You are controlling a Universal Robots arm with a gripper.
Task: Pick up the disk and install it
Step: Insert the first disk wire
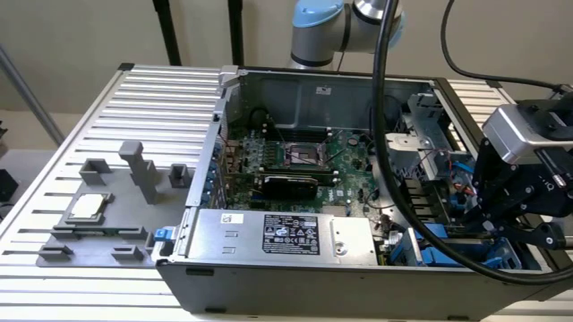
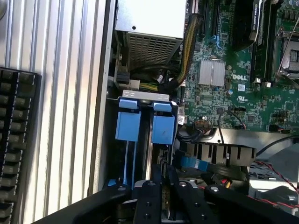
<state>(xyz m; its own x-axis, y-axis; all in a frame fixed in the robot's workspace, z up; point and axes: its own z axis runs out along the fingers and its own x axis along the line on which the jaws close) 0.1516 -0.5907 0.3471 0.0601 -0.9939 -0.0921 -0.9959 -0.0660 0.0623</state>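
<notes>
The disk (image 2: pixel 129 125) stands on edge in the drive bay at the front corner of the open computer case (image 1: pixel 268 282), on the exterior view's right. Its two bright blue carrier tabs are side by side, with a thin silver edge between them. My gripper (image 2: pixel 163 186) hangs straight over the near end of the carrier, its black fingers (image 2: pixel 155 184) drawn close together. Whether they pinch the carrier I cannot tell. In the exterior view the gripper (image 1: pixel 506 235) is lowered into that bay beside blue plastic parts (image 1: pixel 437 235).
A large silver box with a black label (image 1: pixel 286 235) fills the case front beside the bay. The green motherboard (image 1: pixel 304 161) and thick black cables (image 1: pixel 385 134) lie behind. A grey fixture with a small square chip (image 1: pixel 90 204) sits on the slatted table (image 1: pixel 161 100).
</notes>
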